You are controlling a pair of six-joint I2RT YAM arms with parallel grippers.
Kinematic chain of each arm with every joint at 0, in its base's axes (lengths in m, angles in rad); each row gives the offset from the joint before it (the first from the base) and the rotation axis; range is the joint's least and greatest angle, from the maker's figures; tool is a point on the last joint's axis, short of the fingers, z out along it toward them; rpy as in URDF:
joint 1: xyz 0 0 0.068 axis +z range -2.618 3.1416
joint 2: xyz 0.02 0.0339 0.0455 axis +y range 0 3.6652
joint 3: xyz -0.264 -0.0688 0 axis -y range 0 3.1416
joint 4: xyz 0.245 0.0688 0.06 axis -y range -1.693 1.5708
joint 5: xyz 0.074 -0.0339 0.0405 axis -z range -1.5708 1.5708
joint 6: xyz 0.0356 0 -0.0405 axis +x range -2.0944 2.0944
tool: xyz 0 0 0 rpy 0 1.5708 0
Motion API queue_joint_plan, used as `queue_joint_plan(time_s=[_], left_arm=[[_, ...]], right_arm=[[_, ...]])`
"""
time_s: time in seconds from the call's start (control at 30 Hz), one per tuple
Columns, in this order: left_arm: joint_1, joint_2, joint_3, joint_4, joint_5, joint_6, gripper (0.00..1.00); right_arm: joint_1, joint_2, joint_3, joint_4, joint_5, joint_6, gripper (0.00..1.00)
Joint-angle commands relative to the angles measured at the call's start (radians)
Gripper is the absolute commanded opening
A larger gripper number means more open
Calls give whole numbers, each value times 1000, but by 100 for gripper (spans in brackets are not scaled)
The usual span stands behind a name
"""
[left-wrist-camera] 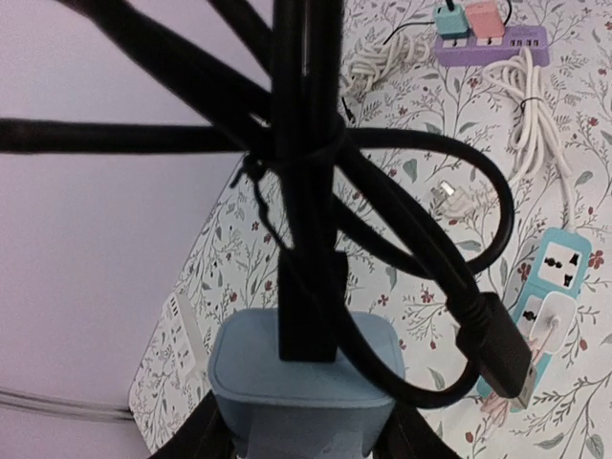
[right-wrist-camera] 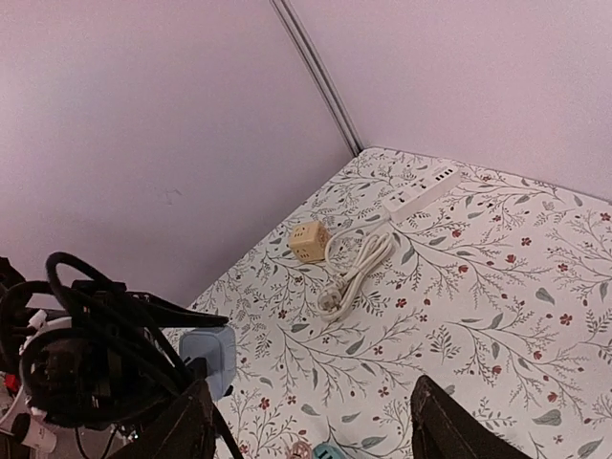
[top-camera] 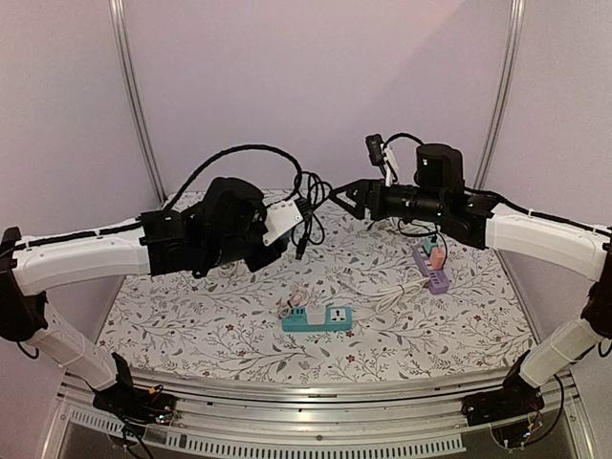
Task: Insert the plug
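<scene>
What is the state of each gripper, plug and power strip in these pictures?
left gripper: shut on blue adapter
right gripper: open, empty
black plug: dangling, not inserted
teal power strip: lying flat, white charger inserted
purple power strip: two sockets occupied
white power strip: its white cord unplugged

Top camera looks down from behind over the whole bench [top-camera: 191, 325]. Left wrist camera, close above a cable-wrapped blue adapter [left-wrist-camera: 306, 373], shares the teal power strip [left-wrist-camera: 559, 268] with it. Right wrist camera faces a far bench corner, seemingly from higher.
</scene>
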Motion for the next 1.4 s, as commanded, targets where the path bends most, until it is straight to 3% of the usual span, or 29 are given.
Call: queue_joint_plan(time_s=[0.0,0.13,0.3,0.5,0.73,0.9,1.07,1.37], left_arm=[[-63,73,-1,313,21,60,0],[-95,118,20,396,52,53,0],[-98,159,53,418,-18,-93,0],[-112,160,41,450,-38,-147,0],[-112,154,43,432,-38,-145,0],[-112,148,43,421,-24,-145,0],[-113,148,43,423,4,-159,0],[-130,166,53,426,3,-144,0]], right_arm=[[92,27,4,-8,27,84,67],[107,22,-33,0,59,96,63],[110,6,-75,53,24,108,57],[107,-52,-143,100,49,108,57],[74,-154,-228,85,59,75,71],[73,-230,-278,81,-30,-12,73],[102,-191,-249,47,-15,-111,73],[116,-37,-124,70,5,-80,65]])
